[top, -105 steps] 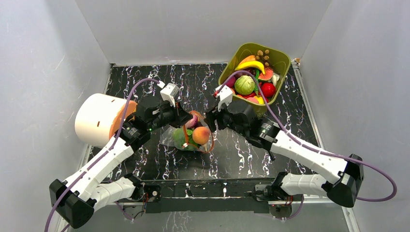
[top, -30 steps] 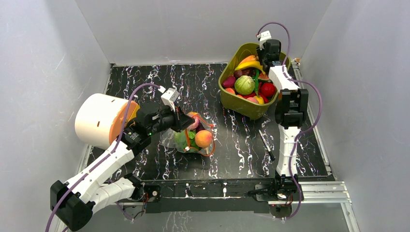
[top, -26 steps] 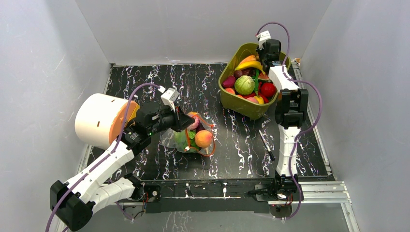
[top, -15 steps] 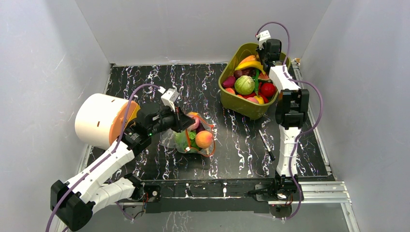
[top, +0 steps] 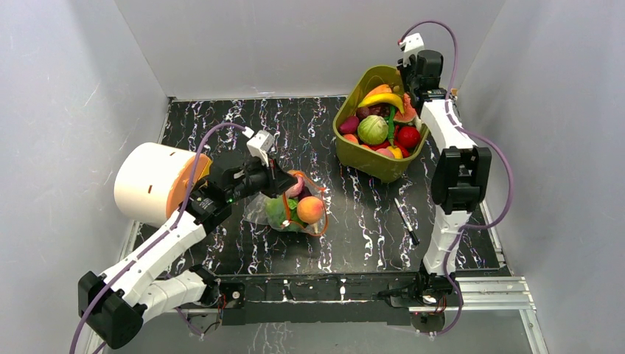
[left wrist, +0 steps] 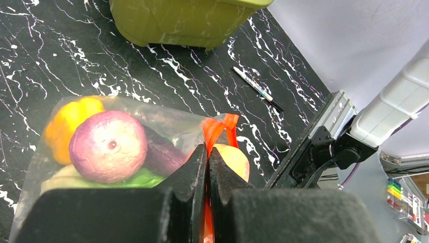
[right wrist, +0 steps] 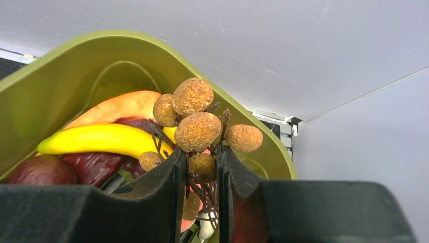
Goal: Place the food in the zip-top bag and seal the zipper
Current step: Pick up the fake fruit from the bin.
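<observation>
The right gripper (right wrist: pixel 202 157) pinches a bunch of brown balls (right wrist: pixel 198 129) by its thin twigs, up in the green tub (top: pixel 366 164) at 1 o'clock. The left gripper (left wrist: pixel 207 152) squeezes the orange strip (left wrist: pixel 216 126) of the bag (top: pixel 291 214) near the middle of the table (top: pixel 221 125). I think the twigs could slip out. The bunch could also bump the peach (top: pixel 310 211) at the bag's mouth and tumble away.

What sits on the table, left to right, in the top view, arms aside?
white cylinder → clear bag → green tub. The pen is left out: it lies in front of the tub, within its span.
</observation>
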Controlling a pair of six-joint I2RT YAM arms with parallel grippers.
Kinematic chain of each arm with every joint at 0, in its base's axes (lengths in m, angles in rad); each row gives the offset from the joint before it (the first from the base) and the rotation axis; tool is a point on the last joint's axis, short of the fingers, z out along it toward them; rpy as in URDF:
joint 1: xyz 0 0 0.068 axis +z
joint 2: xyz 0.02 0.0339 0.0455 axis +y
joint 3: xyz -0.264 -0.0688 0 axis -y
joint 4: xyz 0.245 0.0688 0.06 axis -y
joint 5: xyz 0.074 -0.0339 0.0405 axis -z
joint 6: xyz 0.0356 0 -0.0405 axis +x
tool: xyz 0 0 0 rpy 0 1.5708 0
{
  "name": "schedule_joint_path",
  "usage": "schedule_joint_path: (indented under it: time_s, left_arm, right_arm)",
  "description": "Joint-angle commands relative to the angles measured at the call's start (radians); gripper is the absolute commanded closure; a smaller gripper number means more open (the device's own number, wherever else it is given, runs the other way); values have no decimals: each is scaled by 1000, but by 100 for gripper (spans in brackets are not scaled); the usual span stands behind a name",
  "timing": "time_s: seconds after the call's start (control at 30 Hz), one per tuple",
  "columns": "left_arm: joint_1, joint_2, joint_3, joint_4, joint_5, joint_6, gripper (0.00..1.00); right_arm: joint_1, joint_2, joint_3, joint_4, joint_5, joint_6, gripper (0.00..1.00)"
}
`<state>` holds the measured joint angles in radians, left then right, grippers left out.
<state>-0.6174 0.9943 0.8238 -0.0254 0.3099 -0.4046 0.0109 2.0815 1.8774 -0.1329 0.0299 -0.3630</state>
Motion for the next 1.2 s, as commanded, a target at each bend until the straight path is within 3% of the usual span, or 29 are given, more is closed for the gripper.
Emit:
schedule_joint_path:
  time_s: [0.0,0.33,0.7,1.03,1.17]
  left_arm:
    - [-2,0,56,13,-8,6,100]
    - [-2,-7,132,-69,-16,16,100]
    - [-3,0,181,-124,4,27,100]
    - [-2,-3,179,-110,18,-15,100]
    - [-2,-19,163,-96,23,-36,100]
  right_arm:
    - [-3,-139,-59,60,-60,35,95]
    - [-3,-420,-277,36,-204,119,96]
    - [28,-778,-584,130,-480,202,97]
    - [279,-963,-679,194,-622,185,96]
    - [319,-1002,-694,230,-718,205,96]
